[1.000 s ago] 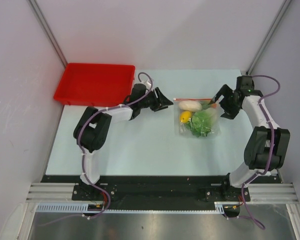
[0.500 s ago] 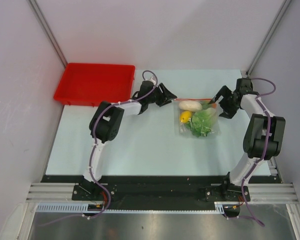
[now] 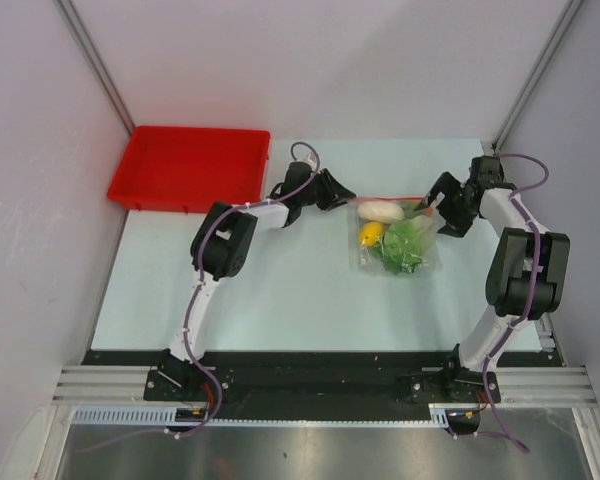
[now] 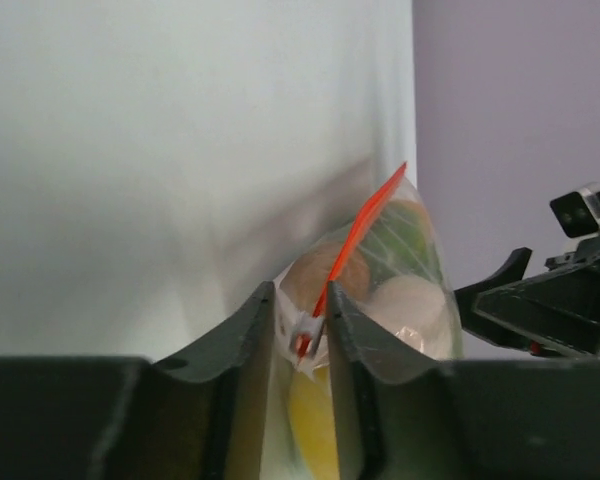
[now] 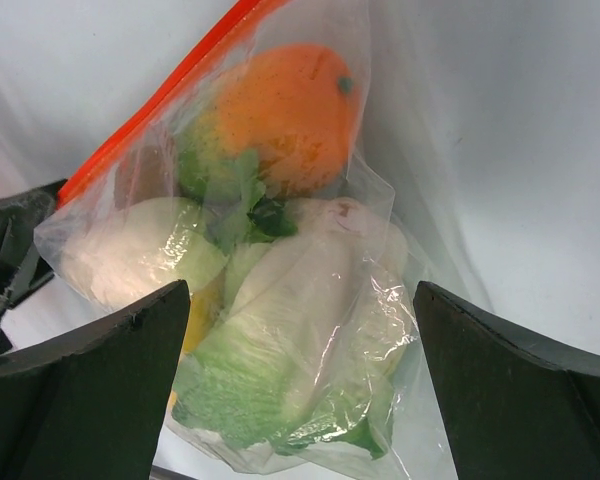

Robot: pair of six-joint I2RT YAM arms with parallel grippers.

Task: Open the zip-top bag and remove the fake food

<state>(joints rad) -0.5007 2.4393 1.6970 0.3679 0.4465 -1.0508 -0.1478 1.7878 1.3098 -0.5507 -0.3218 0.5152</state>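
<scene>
The zip-top bag [image 3: 398, 240] lies flat on the table, its red zip strip [image 3: 390, 198] along the far edge. Inside are the white radish [image 3: 380, 211], the yellow piece [image 3: 370, 234], the green lettuce [image 3: 408, 243] and the orange fruit [image 5: 280, 115]. My left gripper [image 3: 345, 198] is at the bag's far left corner. In the left wrist view its jaws [image 4: 300, 295] stand narrow around the zip's end and white slider [image 4: 305, 332]. My right gripper [image 3: 438, 208] is open at the bag's right side, straddling it [image 5: 300, 300] without touching.
A red tray [image 3: 190, 168] stands at the table's far left corner. Pale walls close in the table behind and at both sides. The right gripper's black fingers show at the right edge of the left wrist view [image 4: 540, 300].
My left arm has reached right to the bag's far left corner and its jaws have narrowed around the zip end. The right gripper has stayed open beside the bag.
</scene>
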